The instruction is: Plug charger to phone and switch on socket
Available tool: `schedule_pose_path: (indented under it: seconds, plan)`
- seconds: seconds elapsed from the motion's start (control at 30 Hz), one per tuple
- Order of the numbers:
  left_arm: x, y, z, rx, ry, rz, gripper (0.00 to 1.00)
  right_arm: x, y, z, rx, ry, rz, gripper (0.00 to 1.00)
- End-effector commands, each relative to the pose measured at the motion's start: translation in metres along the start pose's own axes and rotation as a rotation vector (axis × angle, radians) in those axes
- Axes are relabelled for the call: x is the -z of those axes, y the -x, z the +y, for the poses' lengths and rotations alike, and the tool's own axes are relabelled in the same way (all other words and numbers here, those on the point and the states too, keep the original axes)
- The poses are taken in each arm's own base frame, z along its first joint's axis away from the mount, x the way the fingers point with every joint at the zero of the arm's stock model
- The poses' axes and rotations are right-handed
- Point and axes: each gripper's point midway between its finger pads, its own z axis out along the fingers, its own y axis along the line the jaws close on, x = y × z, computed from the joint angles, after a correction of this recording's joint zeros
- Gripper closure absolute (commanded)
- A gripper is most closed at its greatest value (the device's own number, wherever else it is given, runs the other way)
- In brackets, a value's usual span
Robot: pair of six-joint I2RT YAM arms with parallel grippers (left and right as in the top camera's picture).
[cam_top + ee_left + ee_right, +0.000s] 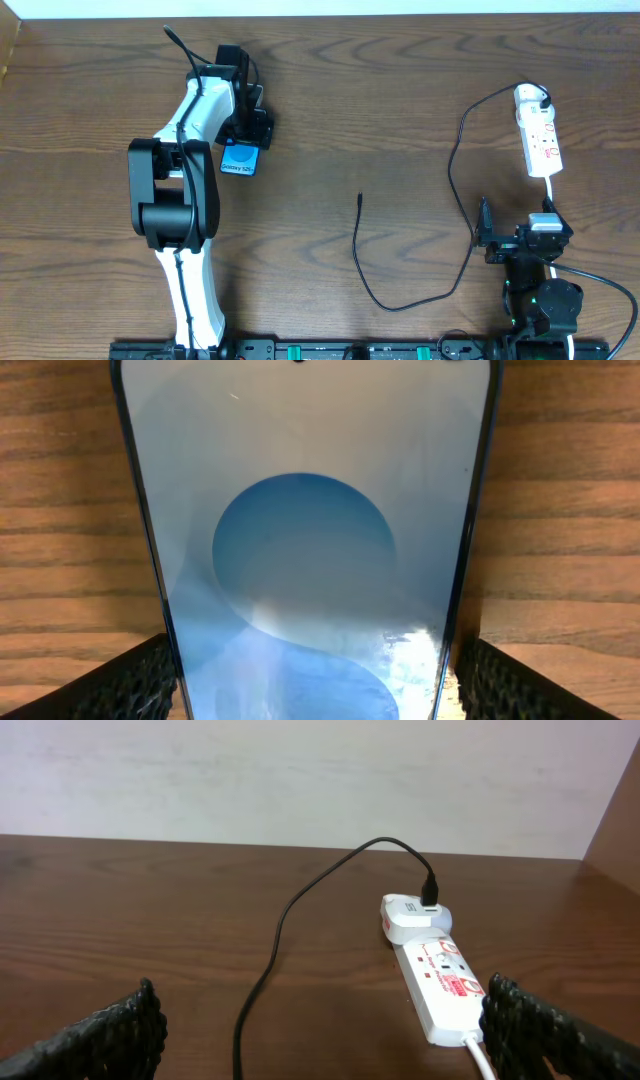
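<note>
Grasp of slim black-edged blue-screened phone [310, 510] seems underway: left gripper [315, 680] straddles it, clamp unclear; right gripper [325, 1040] gapes empty. Next needs the thin black charger cable [358, 225] tip.

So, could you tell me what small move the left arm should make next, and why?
Probably close the left gripper firmly on the slim blue-screened smartphone: its black pads flank the phone's long edges, contact unclear, and the thin black charger cable lies apart, not plugged into the phone.

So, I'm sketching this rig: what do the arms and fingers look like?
The left arm has white links and bulky black joint housings, with a black cable along it. The right arm looks mostly black. The fingers are black and knobbly-textured.
</note>
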Motion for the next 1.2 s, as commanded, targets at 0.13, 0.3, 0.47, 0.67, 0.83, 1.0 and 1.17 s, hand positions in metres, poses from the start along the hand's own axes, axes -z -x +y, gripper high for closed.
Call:
schedule_pose_path:
  seconds: [0.13, 0.3, 0.47, 0.67, 0.83, 1.0, 1.17]
  plan:
    - [-0.0062, -0.0081, 0.0029, -0.010, 0.008, 0.036, 0.16, 0.0003, -0.0005, -0.0028, 0.008, -0.014, 0.001, 0.01]
    - [-0.0061, -0.0095, 0.0028, -0.010, 0.007, 0.042, 0.16, 0.0002, -0.0006, -0.0028, 0.008, -0.014, 0.001, 0.01]
    - [-0.0061, -0.0104, 0.0027, -0.010, 0.007, 0.045, 0.19, 0.0002, -0.0006, -0.0028, 0.008, -0.014, 0.001, 0.01]
    - [-0.0061, -0.0104, 0.0027, -0.010, 0.007, 0.045, 0.19, 0.0002, -0.0006, -0.0028, 0.008, -0.014, 0.001, 0.01]
    - [-0.0061, -0.0104, 0.0026, -0.010, 0.007, 0.045, 0.20, 0.0002, -0.0006, -0.0028, 0.008, -0.014, 0.001, 0.01]
    - [-0.0061, -0.0103, 0.0027, -0.010, 0.007, 0.045, 0.20, 0.0002, -0.0006, -0.0028, 0.009, -0.014, 0.001, 0.01]
    - [-0.0063, -0.0104, 0.0026, -0.009, 0.007, 0.046, 0.24, 0.0002, -0.0006, -0.0028, 0.009, -0.014, 0.001, 0.01]
